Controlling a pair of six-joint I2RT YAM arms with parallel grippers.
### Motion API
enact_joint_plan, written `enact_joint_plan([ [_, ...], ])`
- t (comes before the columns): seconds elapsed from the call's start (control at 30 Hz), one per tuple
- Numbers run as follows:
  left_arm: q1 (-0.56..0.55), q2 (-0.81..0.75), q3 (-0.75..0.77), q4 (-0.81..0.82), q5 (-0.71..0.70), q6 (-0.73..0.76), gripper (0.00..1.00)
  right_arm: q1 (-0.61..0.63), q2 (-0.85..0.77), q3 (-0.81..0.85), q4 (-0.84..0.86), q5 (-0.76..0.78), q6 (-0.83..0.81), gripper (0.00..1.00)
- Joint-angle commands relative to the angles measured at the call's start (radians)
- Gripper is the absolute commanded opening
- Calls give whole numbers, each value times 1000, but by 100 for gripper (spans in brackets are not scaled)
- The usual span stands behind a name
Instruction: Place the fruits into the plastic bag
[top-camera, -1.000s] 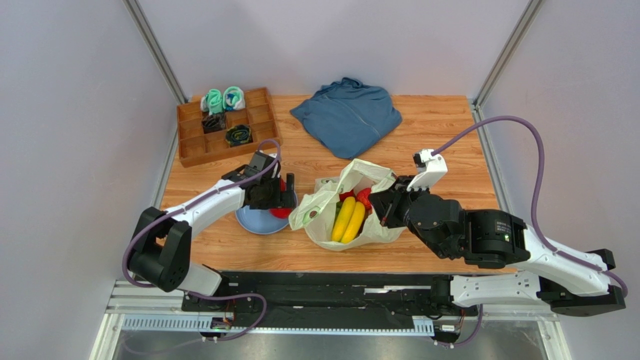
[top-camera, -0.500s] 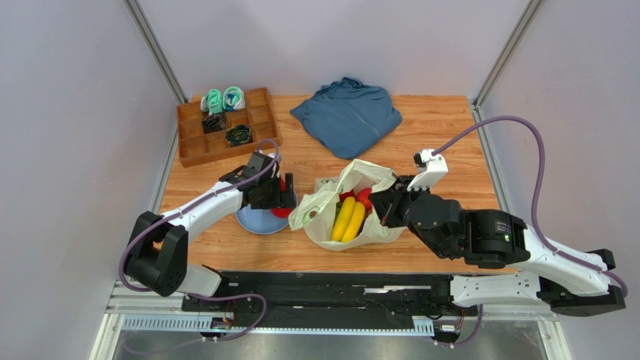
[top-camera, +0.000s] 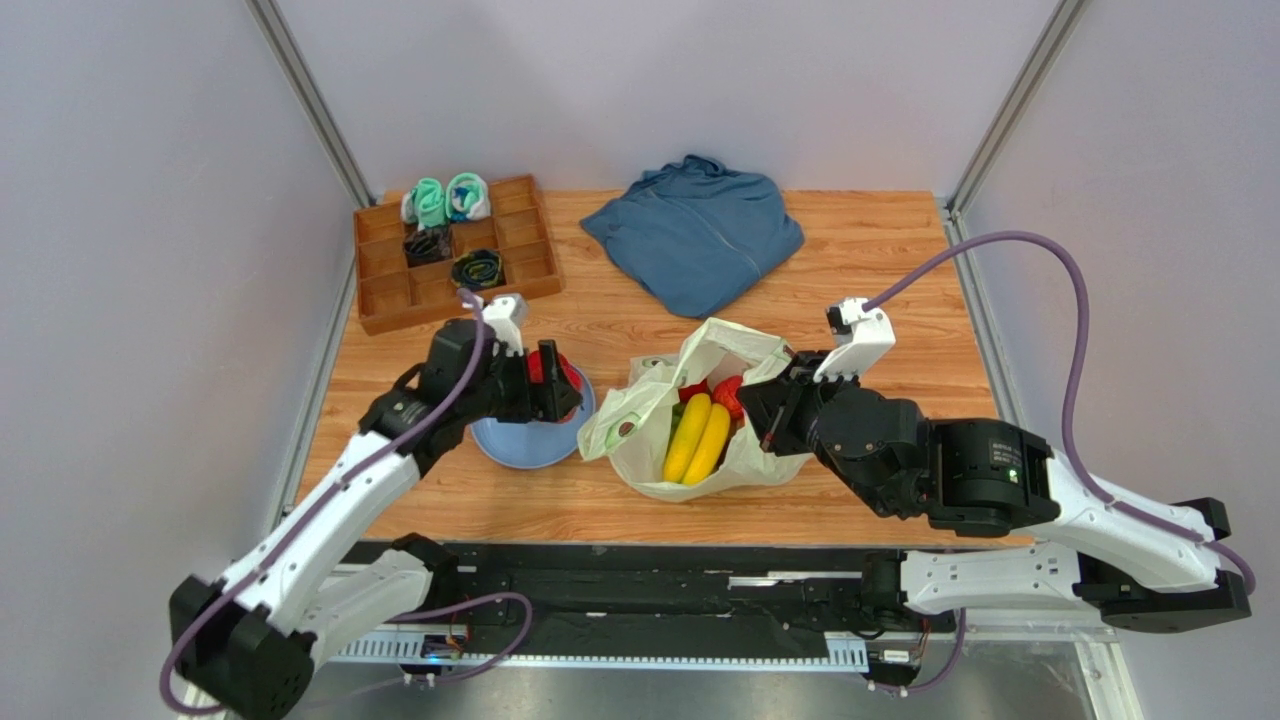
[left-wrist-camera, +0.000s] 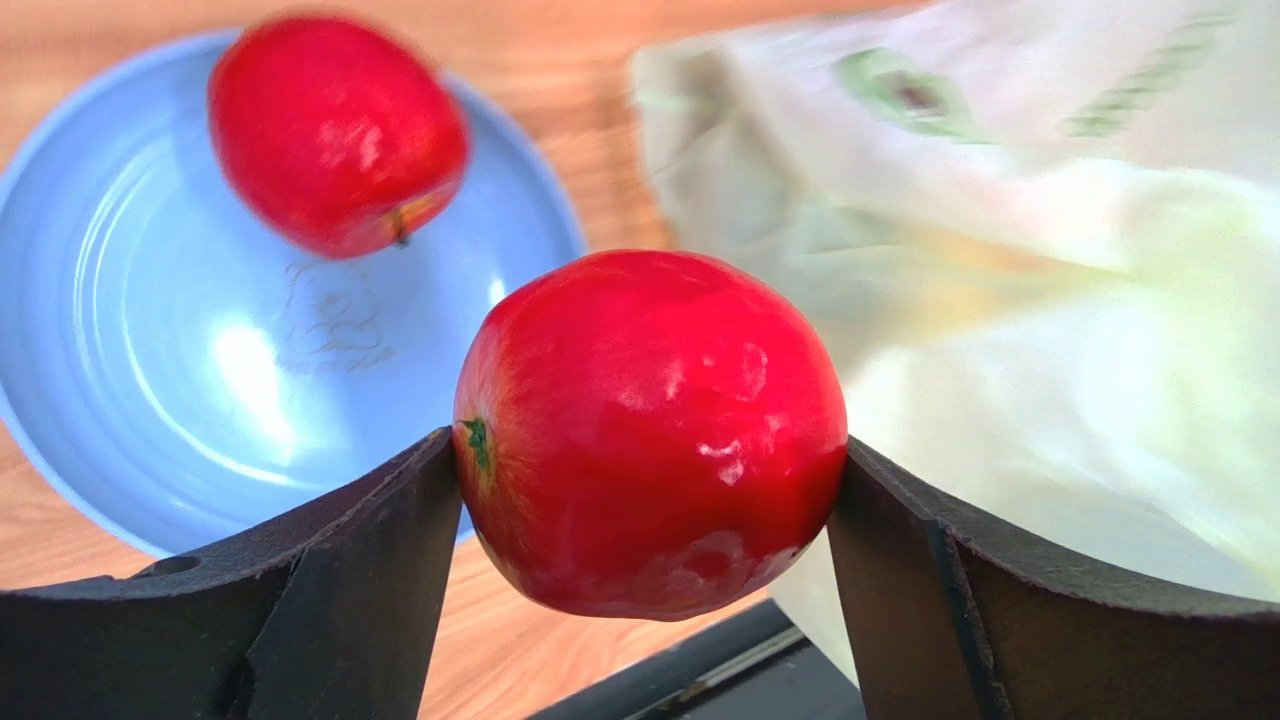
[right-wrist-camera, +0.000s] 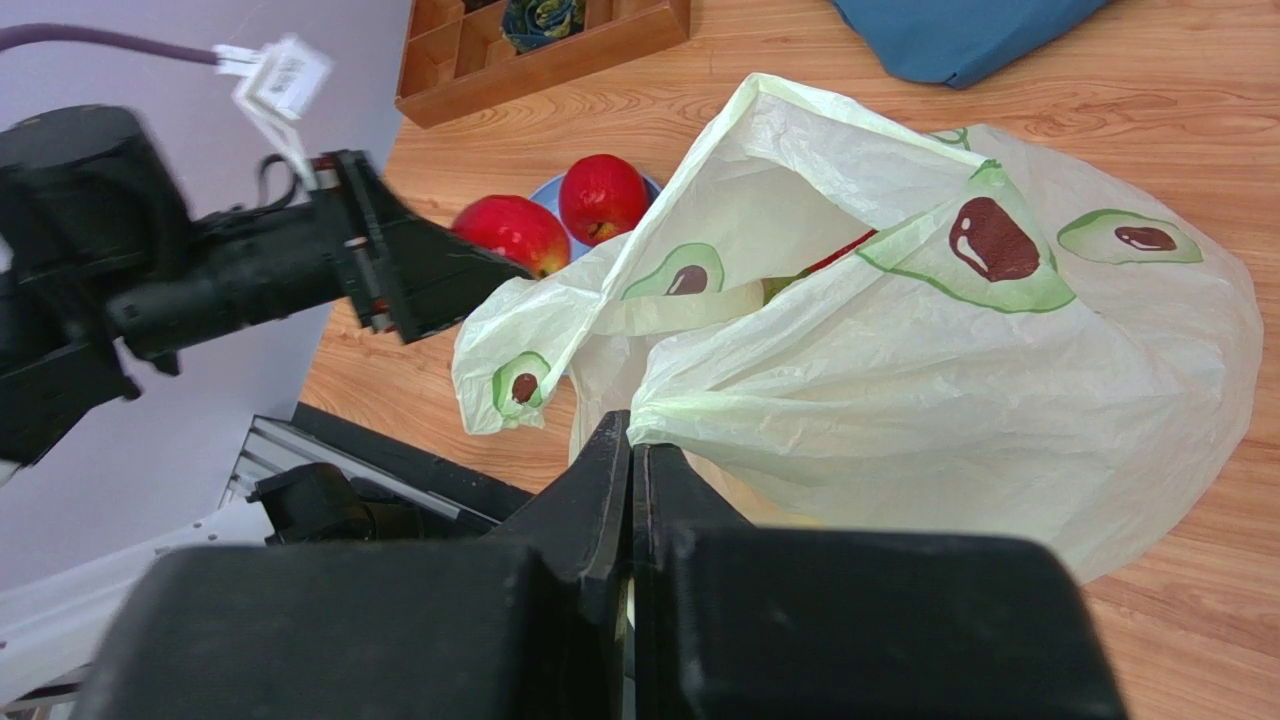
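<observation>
My left gripper (left-wrist-camera: 646, 518) is shut on a glossy red round fruit (left-wrist-camera: 649, 428) and holds it above the near right edge of a blue plate (left-wrist-camera: 135, 375), beside the plastic bag (left-wrist-camera: 1052, 300). A second red fruit (left-wrist-camera: 334, 132) lies on the plate. In the top view the left gripper (top-camera: 550, 384) is just left of the pale-green bag (top-camera: 747, 342), which holds two yellow bananas (top-camera: 699, 435) and a red fruit (top-camera: 724, 393). My right gripper (right-wrist-camera: 633, 450) is shut on the bag's rim (right-wrist-camera: 781, 413) and holds the mouth open.
A wooden compartment tray (top-camera: 451, 258) with rolled socks stands at the back left. A folded blue garment (top-camera: 694, 233) lies at the back centre. A black rail (top-camera: 646, 570) runs along the near table edge.
My left arm has swung back and up, and its gripper has lifted the red fruit off the plate. The right arm and the bag have not moved.
</observation>
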Motion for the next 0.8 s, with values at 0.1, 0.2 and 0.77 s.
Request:
enact_joint_plan([
  [0.1, -5, -280, 84, -20, 191, -32, 68, 1, 24, 44, 11, 16, -13, 0],
  [0.2, -28, -299, 167, 9, 252, -64, 68, -1, 36, 46, 17, 11, -19, 0],
  [0.77, -591, 117, 416, 51, -72, -119, 69, 1, 2, 27, 31, -8, -7, 0],
])
